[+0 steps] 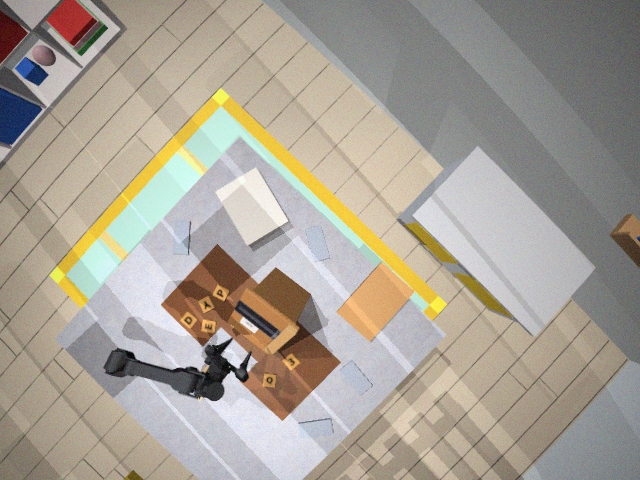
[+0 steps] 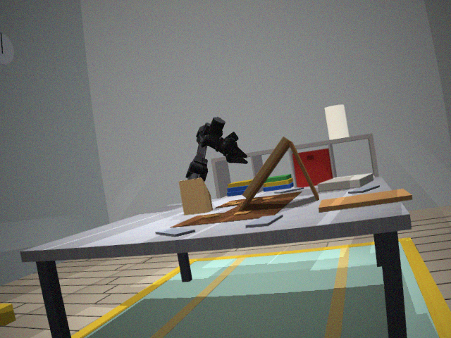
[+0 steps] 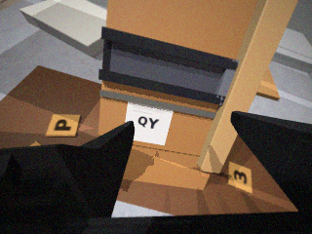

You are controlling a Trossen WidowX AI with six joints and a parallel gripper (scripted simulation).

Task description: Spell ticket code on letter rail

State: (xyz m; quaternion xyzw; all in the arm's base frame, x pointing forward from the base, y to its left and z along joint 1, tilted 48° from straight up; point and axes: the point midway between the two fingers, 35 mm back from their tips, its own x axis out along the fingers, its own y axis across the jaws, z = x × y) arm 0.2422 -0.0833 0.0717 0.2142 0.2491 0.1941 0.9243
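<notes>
The tilted board (image 1: 241, 298) (image 2: 267, 169) (image 3: 175, 19) bears a dark letter rail (image 1: 256, 319) (image 3: 163, 65). No tile shows in the rail; its right end is partly hidden in the wrist view. The ticket (image 1: 249, 324) (image 3: 148, 123) below it reads QY. The Q tile (image 1: 269, 380) and 3 tile (image 1: 291, 361) (image 3: 240, 176) lie right of the board. The P tile (image 1: 220, 292) (image 3: 63, 125), D tile (image 1: 188, 320), E tile (image 1: 208, 326) and a tile (image 1: 206, 304) that looks like Y lie to the left. My gripper (image 1: 240, 346) (image 2: 246, 159) (image 3: 180, 120) is open and empty, raised in front of the board.
A wooden strip (image 1: 283, 338) (image 3: 244, 78) stands up along the board's right edge. Tiles lie on the brown mat (image 1: 310, 379). A tan block (image 2: 194, 196) stands near the arm base. A white box (image 1: 253, 206) and an orange slab (image 1: 375, 301) lie behind the board.
</notes>
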